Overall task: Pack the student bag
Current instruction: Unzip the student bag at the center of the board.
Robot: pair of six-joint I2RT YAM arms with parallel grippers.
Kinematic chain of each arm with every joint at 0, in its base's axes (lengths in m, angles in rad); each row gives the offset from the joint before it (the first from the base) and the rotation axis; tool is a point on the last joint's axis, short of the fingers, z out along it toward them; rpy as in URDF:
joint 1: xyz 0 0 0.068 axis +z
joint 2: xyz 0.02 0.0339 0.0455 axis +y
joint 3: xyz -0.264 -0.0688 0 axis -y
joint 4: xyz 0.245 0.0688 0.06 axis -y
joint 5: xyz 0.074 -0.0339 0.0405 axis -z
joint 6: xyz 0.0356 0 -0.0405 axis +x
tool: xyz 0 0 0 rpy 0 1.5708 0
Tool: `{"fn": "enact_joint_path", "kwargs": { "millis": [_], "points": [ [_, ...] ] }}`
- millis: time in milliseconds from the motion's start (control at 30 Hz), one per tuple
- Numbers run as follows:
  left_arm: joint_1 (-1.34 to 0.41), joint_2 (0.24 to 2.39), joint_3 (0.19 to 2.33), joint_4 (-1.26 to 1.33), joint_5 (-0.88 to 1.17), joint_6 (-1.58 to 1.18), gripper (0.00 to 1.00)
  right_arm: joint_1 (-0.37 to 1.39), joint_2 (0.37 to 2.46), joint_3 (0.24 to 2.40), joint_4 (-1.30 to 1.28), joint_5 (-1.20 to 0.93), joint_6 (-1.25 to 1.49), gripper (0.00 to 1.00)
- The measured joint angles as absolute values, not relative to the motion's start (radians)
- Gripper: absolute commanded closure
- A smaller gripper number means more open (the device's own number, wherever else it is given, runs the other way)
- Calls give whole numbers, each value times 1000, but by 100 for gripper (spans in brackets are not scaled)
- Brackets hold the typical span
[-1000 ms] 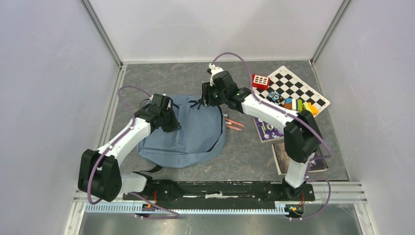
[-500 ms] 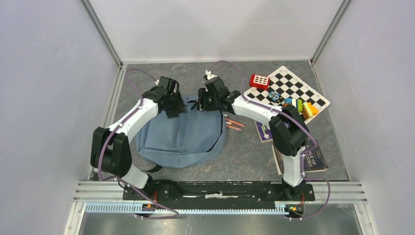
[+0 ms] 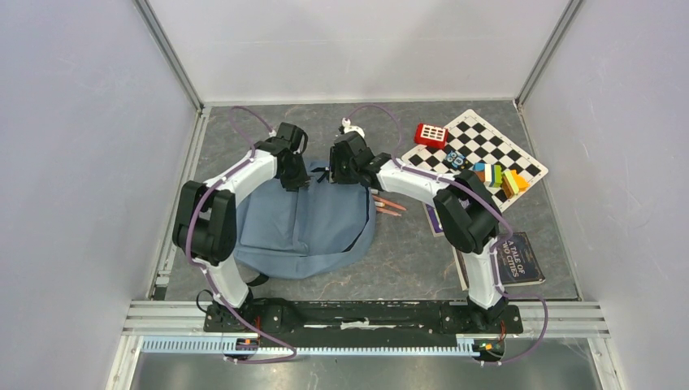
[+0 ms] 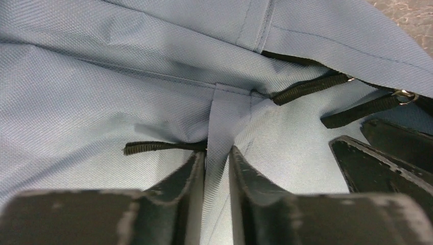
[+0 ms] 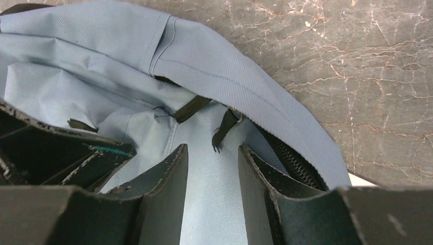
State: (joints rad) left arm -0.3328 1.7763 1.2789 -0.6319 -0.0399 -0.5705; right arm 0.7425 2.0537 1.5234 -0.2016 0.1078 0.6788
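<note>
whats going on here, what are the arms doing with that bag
Both arms are working at the top end of the student bag, which lies flat on the table. The left gripper straddles a fabric strip there; a firm grip isn't clear. The right gripper hangs open near a black pull tab. Pencils and a book lie outside it.

Student bag [image 3: 305,223] centre-left on table [image 3: 406,256].
Pencils [image 3: 390,205] just right of it, chessboard [image 3: 481,146] beyond at far right, book [image 3: 517,260] at near right.
</note>
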Motion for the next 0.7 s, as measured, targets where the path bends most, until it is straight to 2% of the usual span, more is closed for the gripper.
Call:
{"fn": "enact_joint_path", "kwargs": {
  "millis": [100,200,333,700],
  "points": [
    [-333,1778,1279,-630,-43,-561,92,745,2070,1538,-197,126,688,55],
    [-333,1778,1277,-630,-45,-557,98,746,2087,1556,-198,153,694,58],
    [-333,1777,1266,-620,-44,-557,98,746,2104,1569,-199,185,705,63],
    [-333,1748,1217,-591,-43,-557,98,754,2178,1620,-221,205,757,67]
  ]
}}
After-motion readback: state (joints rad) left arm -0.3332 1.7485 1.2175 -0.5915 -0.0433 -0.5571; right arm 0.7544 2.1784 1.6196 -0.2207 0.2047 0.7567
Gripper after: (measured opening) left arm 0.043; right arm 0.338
